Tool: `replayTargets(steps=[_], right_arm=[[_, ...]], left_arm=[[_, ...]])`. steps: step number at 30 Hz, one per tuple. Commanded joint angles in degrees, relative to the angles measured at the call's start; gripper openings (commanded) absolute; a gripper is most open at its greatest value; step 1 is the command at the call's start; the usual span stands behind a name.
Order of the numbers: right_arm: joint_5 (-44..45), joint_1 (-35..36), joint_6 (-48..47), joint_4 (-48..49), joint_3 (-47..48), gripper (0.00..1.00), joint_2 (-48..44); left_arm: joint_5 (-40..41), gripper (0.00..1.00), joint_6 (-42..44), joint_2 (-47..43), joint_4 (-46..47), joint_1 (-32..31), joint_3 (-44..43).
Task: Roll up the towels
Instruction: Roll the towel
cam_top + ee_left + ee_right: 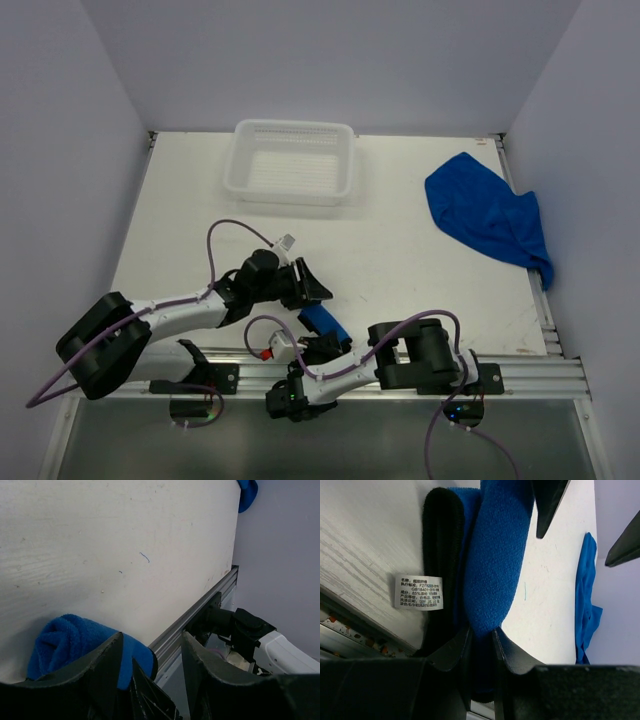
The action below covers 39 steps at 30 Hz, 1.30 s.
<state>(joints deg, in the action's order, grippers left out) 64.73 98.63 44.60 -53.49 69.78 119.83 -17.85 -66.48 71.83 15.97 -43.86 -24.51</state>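
One blue towel [322, 321], rolled up, lies near the front edge of the table; it also shows in the left wrist view [62, 641] and the right wrist view [496, 555]. My right gripper [325, 344] is shut on its near end, with the jaws pinching the cloth [482, 639]. My left gripper [306, 285] is open and empty just behind the roll, with the roll beside its left finger [105, 667]. The second towel [488, 215] lies crumpled and unrolled at the far right; it also shows in the right wrist view [585, 600].
A white plastic basket [240, 172] stands at the back centre. An aluminium rail [520, 372] runs along the front edge of the table. A white care label [419, 592] hangs from the roll's dark edge. Grey walls close in on both sides.
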Motion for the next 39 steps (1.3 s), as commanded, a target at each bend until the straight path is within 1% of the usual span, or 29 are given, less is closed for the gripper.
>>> replayTargets(steps=[1,7,10,16,18,24,28,35,39], right_arm=[[-2.33,0.25,0.58,3.57,-1.22,0.0,-1.44],[-4.61,0.07,-0.21,7.25,-3.59,0.0,-4.6],[-5.93,-0.19,-0.57,9.28,-5.0,0.0,-6.27],[-8.56,-0.72,-1.71,13.06,-7.37,0.0,-8.38],[-10.23,-1.33,-2.15,15.16,-8.78,0.01,-9.52],[-11.38,-1.86,-1.62,16.84,-11.07,0.08,-12.68],[-11.64,-2.56,-1.45,16.93,-11.24,0.13,-15.5],[-14.54,-4.85,-1.44,18.51,-12.03,0.24,-21.21],[-15.68,-6.16,-1.8,19.3,-13.0,0.28,-23.76]], left_arm=[[-1.05,0.53,-1.72,1.29,6.09,-1.32,1.22],[3.16,0.52,-1.02,0.5,5.57,-1.67,4.64],[4.57,0.52,-0.85,0.59,6.79,-1.76,6.05],[5.63,0.52,-0.14,1.82,7.5,-1.76,5.88],[7.29,0.51,0.38,1.65,5.67,-1.93,5.62],[11.95,0.51,1.7,-0.2,2.23,-2.81,5.7],[13.62,0.51,2.23,-0.2,2.14,-3.16,6.32],[16.79,0.5,1.79,-0.73,2.67,-4.31,8.51],[17.58,0.5,1.0,-1.87,3.19,-4.92,10.27]])
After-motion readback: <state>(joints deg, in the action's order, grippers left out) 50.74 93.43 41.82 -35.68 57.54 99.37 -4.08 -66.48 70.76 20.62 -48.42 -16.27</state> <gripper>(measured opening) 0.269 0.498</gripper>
